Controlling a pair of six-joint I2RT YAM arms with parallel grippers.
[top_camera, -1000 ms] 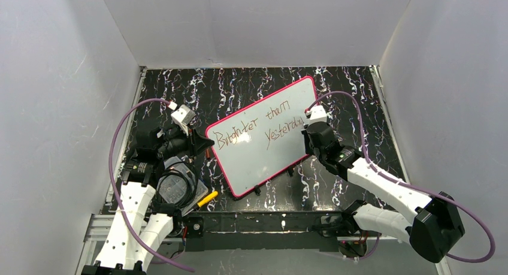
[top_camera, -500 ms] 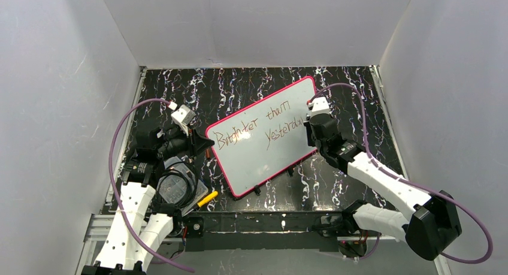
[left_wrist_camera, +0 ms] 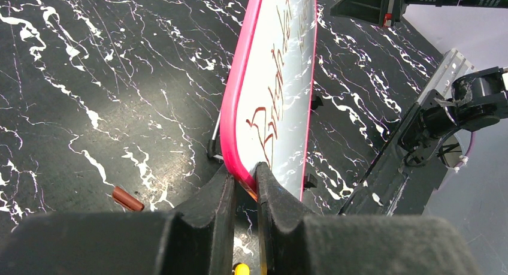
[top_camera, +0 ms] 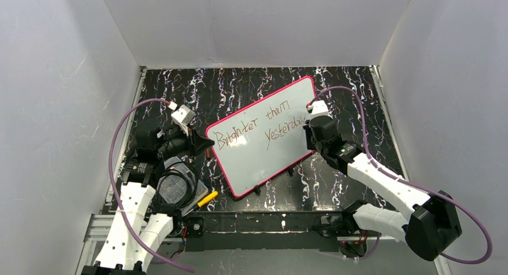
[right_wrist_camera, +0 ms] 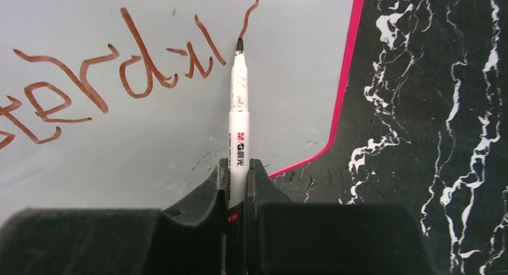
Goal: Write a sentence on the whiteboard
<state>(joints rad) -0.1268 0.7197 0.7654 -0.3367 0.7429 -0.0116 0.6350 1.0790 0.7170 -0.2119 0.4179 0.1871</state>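
sentence: "Brighter than Yesterday" (top_camera: 263, 126) in reddish-brown, two lines, upper half of the board, pretty much all there.
whiteboard: pink-framed whiteboard (top_camera: 257, 164) is dead centre in the top view, turned at an angle on the black marbled table (top_camera: 359, 107).
marker: white marker (right_wrist_camera: 239, 107), tip touching the end of the last stroke, near the board's right edge.
right fingers: right fingers (right_wrist_camera: 200, 218) are clamped tight on the marker barrel.
left fingers: left fingers (left_wrist_camera: 206, 218) are nearly closed, pinching the board's left edge.
just changed: the right arm has barely shifted over the last second, writing the final letter.
meaning: I'd guess the writing is basically finishing.
count: one board, one marker, two text lines, one little brown cap-looking piece (left_wrist_camera: 127, 198), one yellow bit (top_camera: 208, 198).
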